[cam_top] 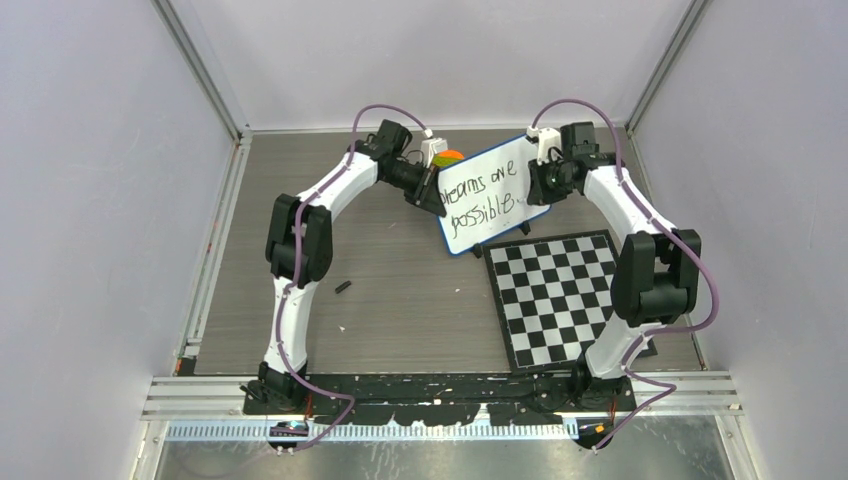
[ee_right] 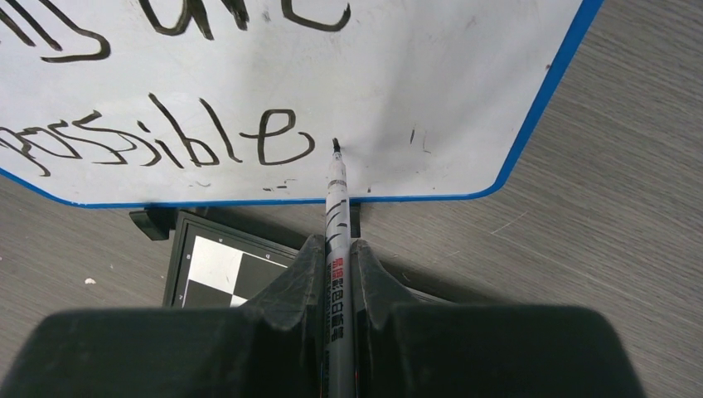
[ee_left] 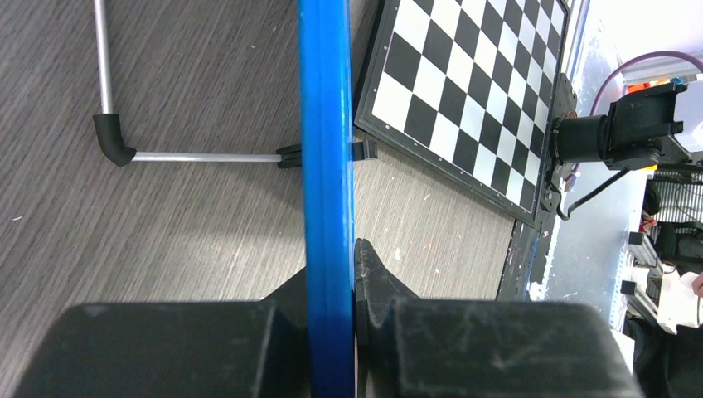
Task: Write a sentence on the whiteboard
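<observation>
holds the whiteboard [cam_top: 490, 195] at the far middle of the table [cam_top: 400, 300], tilted in the top view, with its lower left corner just beside the far left corner of the checkered board [cam_top: 560, 295]. pinches its left edge with the left gripper [ee_left: 332, 265]: jaws together on the blue rim, one finger on each face, seen edge-on from the left wrist. shows there too a black foot at the rim and a thin metal rod [ee_left: 203, 156] with a black elbow lying across the wood.

clamps a marker [ee_right: 335, 195] in the right gripper [ee_right: 336, 249], jaws tight on the barrel, in front of the board's lower right part. sets the marker's tip at the white face, seemingly touching, just right of the last "e" of the sentence [ee_right: 191, 141] and near the lower blue rim. reads, in two black handwritten lines, roughly "dreams are" over "possible".

puts the board between the two grippers: the left one directly on its left edge, the right one apart from it and meeting it only through the marker.

shows a small black piece [cam_top: 343, 287] on the table well apart to the left, near the left arm's elbow, and an orange-and-green thing [cam_top: 448, 157] just behind the board's upper left corner.
</observation>
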`<move>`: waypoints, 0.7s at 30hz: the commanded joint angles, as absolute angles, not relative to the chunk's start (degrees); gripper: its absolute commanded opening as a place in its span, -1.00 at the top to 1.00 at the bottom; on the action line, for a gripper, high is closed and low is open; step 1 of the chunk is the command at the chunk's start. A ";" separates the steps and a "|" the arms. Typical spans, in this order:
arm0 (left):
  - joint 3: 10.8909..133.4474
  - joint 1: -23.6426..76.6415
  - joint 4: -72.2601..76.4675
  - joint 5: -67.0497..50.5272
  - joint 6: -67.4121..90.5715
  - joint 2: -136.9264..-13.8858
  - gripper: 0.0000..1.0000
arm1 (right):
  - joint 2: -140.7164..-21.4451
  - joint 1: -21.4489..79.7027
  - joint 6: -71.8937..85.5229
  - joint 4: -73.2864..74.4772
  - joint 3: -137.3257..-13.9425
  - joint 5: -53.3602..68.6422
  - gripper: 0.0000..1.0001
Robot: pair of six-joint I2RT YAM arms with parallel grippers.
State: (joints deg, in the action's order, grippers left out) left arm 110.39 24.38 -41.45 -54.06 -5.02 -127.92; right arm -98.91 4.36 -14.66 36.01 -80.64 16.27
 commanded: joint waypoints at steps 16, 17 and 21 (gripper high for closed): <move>113.59 24.52 -43.21 -52.73 -6.54 -125.71 0.03 | -94.65 4.18 -14.34 39.77 -84.88 21.26 0.99; 114.14 24.44 -44.12 -51.95 -7.13 -124.99 -0.03 | -93.94 4.19 -14.66 41.35 -85.45 22.75 0.99; 116.60 22.78 -46.01 -49.99 -7.50 -121.44 -0.20 | -91.44 4.22 -15.20 46.53 -88.00 25.88 0.99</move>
